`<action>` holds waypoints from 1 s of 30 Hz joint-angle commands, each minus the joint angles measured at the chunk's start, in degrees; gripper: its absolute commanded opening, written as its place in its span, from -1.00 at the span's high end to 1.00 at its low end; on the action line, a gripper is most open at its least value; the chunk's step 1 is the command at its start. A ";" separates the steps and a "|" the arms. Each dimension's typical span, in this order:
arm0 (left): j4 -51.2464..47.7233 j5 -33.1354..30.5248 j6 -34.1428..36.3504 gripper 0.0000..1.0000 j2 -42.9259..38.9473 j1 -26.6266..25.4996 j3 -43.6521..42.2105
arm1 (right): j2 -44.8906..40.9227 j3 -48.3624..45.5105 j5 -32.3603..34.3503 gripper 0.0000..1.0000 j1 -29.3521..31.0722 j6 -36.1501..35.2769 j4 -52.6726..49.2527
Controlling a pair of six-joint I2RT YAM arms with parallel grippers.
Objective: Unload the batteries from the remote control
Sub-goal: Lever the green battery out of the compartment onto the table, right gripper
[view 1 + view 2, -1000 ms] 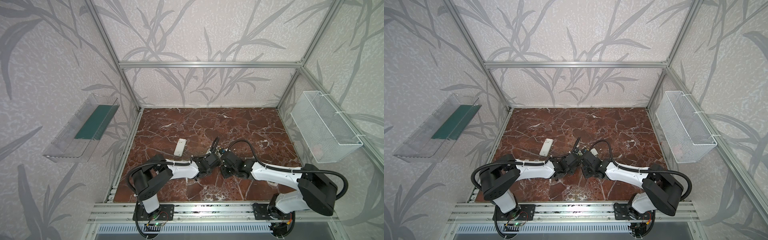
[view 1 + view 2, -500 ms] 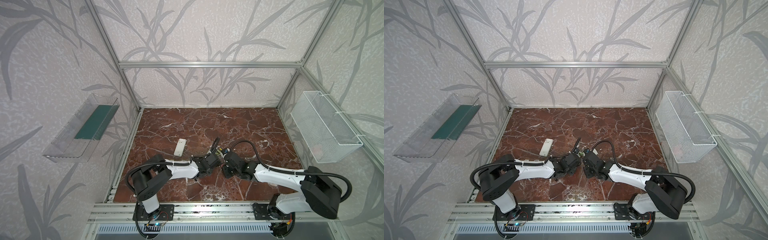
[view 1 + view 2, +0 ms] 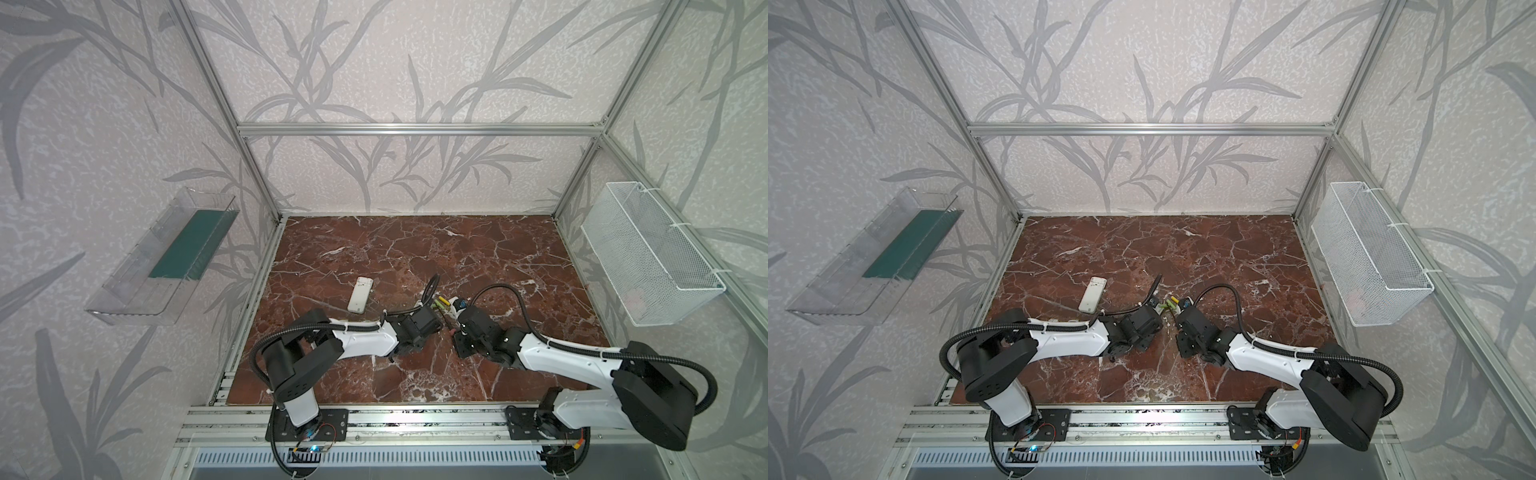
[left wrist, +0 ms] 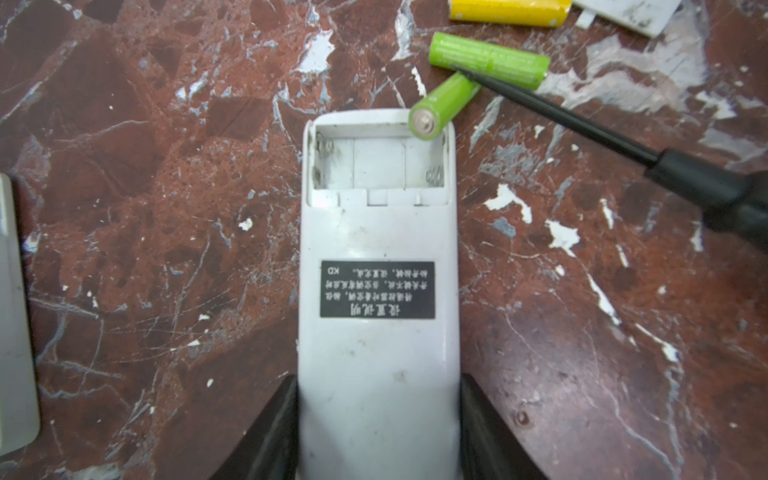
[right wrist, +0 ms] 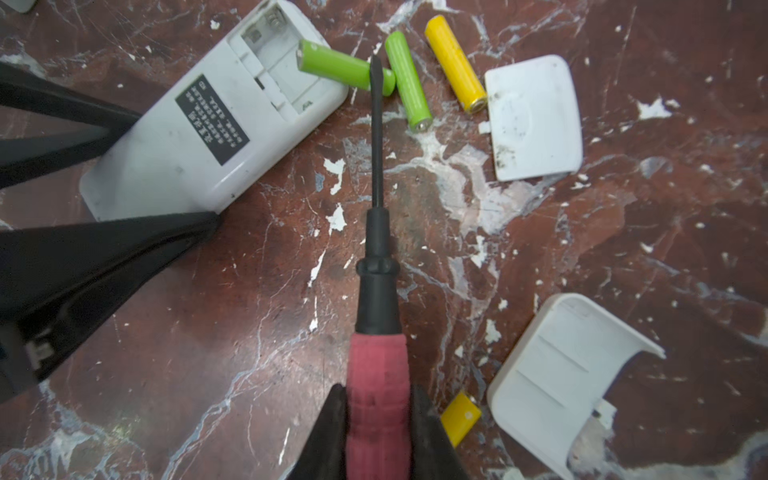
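**Green cell perched on the rim of a bare bay**

The left claw [image 4: 379,382] is clamped on the lower end of the remote [image 4: 376,232]. The remote lies back-up on the worktop [image 4: 145,208] with its battery bay [image 4: 378,166] uncovered. The bay shows bare springs and no cell lying inside it.

The leaning green battery [image 4: 442,106] rests with 1 end on a corner of the bay's end rim. Its other end points down toward the worktop beside the flat green battery [image 4: 490,60]. A yellow battery [image 4: 509,10] lies just beyond that. Another yellow battery [image 5: 460,417] lies near the right claw [image 5: 378,390], which is clamped on the pink-red handle of the screwdriver [image 5: 376,257]. The screwdriver's tip sits where the 2 green cells meet, and I cannot tell whether it touches either. A white cover [image 5: 534,118] lies beside the yellow battery, and a larger white cover [image 5: 557,374] lies nearer the right claw.

The job looks almost finished, since the leaning cell seems to need only a nudge clear of the rim. 3 things could spoil that:

1. A push aimed toward the remote could tip the cell back into the bay.
2. The narrow tip could skid off the smooth, round casing. It might then strike the flat green battery and send the loose cells rolling across the hard worktop.
3. The remote is held at its far end only. Sideways force at the bay end could swing it in the left claw and drag the cell along.
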 commanded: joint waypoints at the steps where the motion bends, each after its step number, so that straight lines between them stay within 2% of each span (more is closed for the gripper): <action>1: -11.97 3.93 -0.05 0.42 2.61 -0.77 -2.67 | -1.01 -0.38 0.39 1.00 -0.83 0.26 0.65; 21: -14.79 1.90 -5.60 0.41 -1.35 -0.51 -5.48 | -2.63 0.15 -0.35 1.00 -1.54 -1.96 -1.04; 30: -14.04 2.25 -7.49 0.40 -1.81 1.17 -5.36 | -3.24 0.06 -0.42 1.00 -1.50 -2.41 -1.13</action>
